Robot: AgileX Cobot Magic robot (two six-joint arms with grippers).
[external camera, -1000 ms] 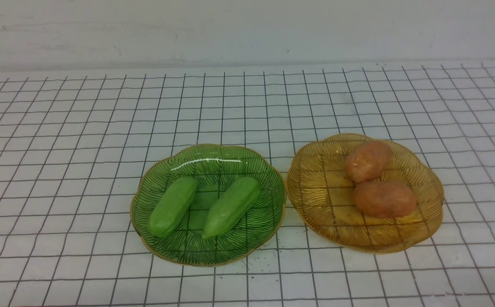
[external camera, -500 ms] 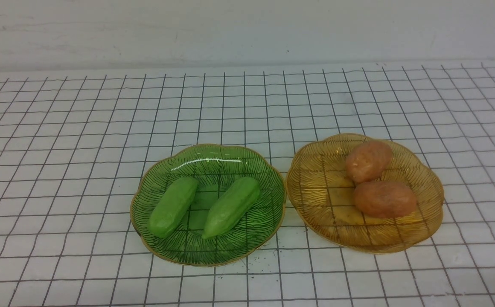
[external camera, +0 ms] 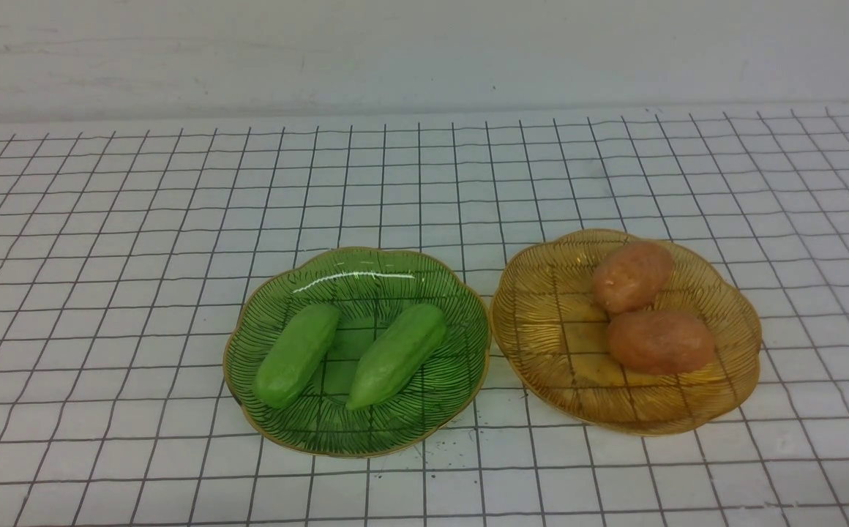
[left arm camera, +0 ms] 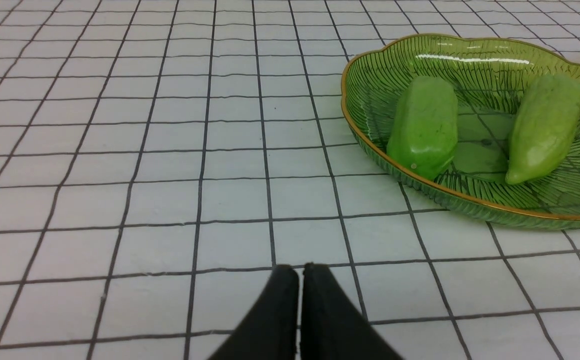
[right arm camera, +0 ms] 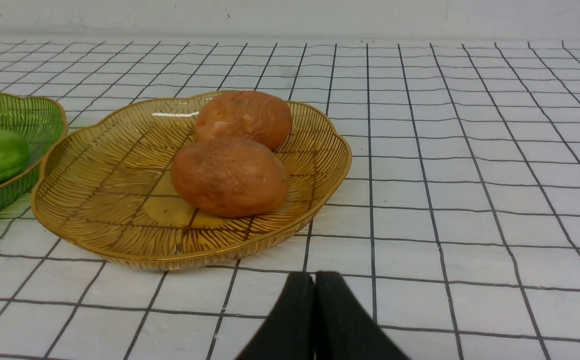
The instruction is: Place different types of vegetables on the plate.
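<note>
Two light-green cucumber pieces (external camera: 296, 354) (external camera: 397, 355) lie side by side in a green glass plate (external camera: 366, 274) at the table's middle. Two orange-brown potatoes (external camera: 631, 276) (external camera: 659, 341) lie in an amber glass plate (external camera: 541, 307) to its right. The left wrist view shows the cucumbers (left arm camera: 424, 125) (left arm camera: 544, 127) in the green plate (left arm camera: 370, 80). My left gripper (left arm camera: 300, 270) is shut and empty, short of that plate. The right wrist view shows the potatoes (right arm camera: 230, 176) (right arm camera: 244, 118) in the amber plate (right arm camera: 95, 165). My right gripper (right arm camera: 314, 276) is shut and empty, short of it. Neither gripper shows in the front view.
The plates stand on a white cloth with a black grid (external camera: 102, 256). A pale wall (external camera: 424, 51) runs along the far edge. The two plates almost touch each other.
</note>
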